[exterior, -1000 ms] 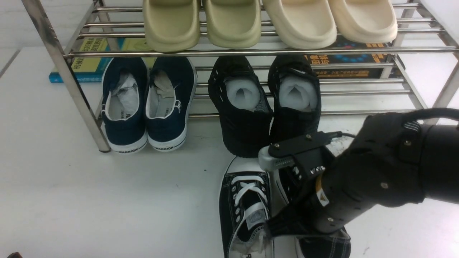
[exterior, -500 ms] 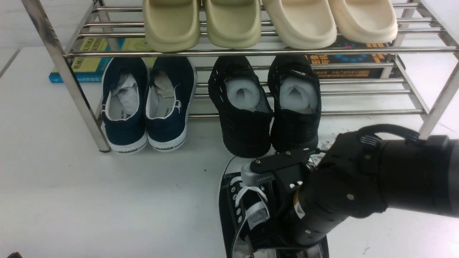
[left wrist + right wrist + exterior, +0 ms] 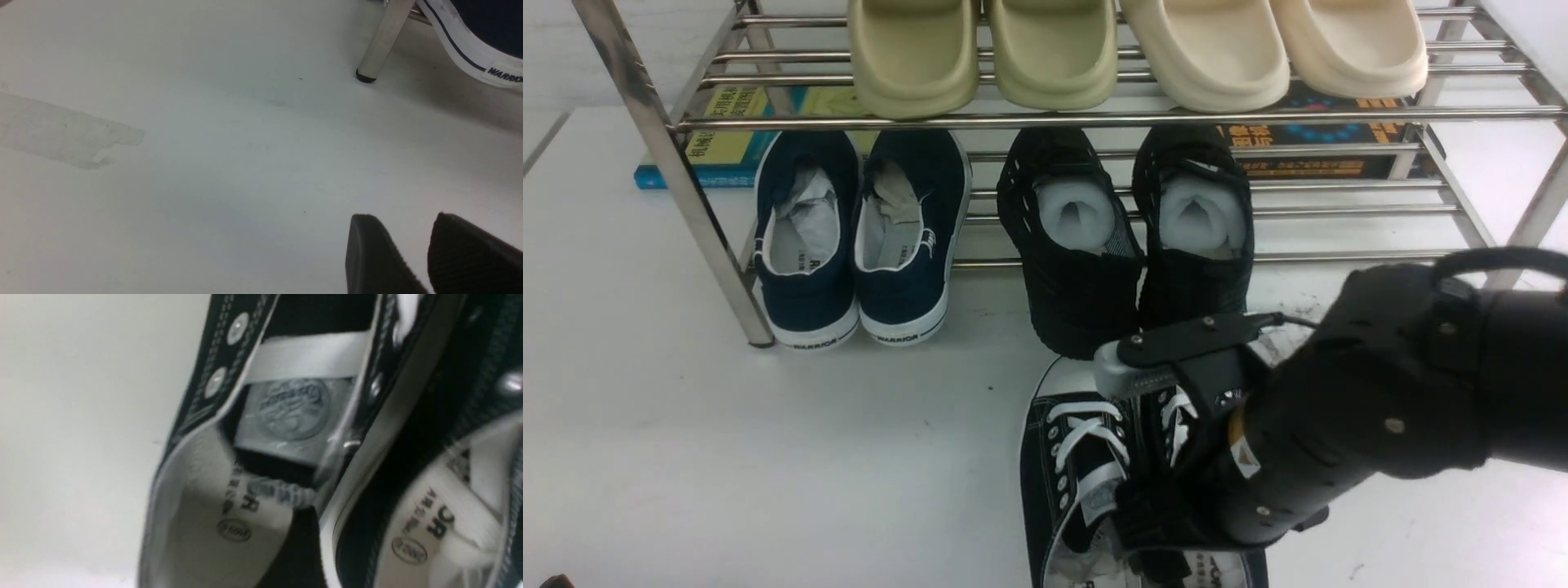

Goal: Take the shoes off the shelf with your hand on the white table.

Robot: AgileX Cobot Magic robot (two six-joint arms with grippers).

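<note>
The shoes (image 3: 1086,457), black canvas sneakers with white laces, lie side by side on the white table (image 3: 727,457), just in front of the shelf (image 3: 686,188), toes toward it. My right arm (image 3: 1339,433) hangs low over their heels and hides most of the right-hand shoe and the gripper's fingers. The right wrist view looks straight into both shoe openings (image 3: 286,412), too close and blurred to make out the fingers. My left gripper (image 3: 402,228) hovers over bare table near a shelf leg (image 3: 380,45), open with nothing between its fingers.
Navy WARRIOR shoes (image 3: 858,237) and all-black shoes (image 3: 1127,237) sit on the lower tier, heels jutting forward; the black pair nearly touches the sneakers' toes. Olive slippers (image 3: 980,49) and cream slippers (image 3: 1274,45) fill the top tier. Books (image 3: 719,139) lie behind the shelf.
My right arm dipped down and left over the sneakers, then came back up a little. The sneakers stay on the table before the shelf.
</note>
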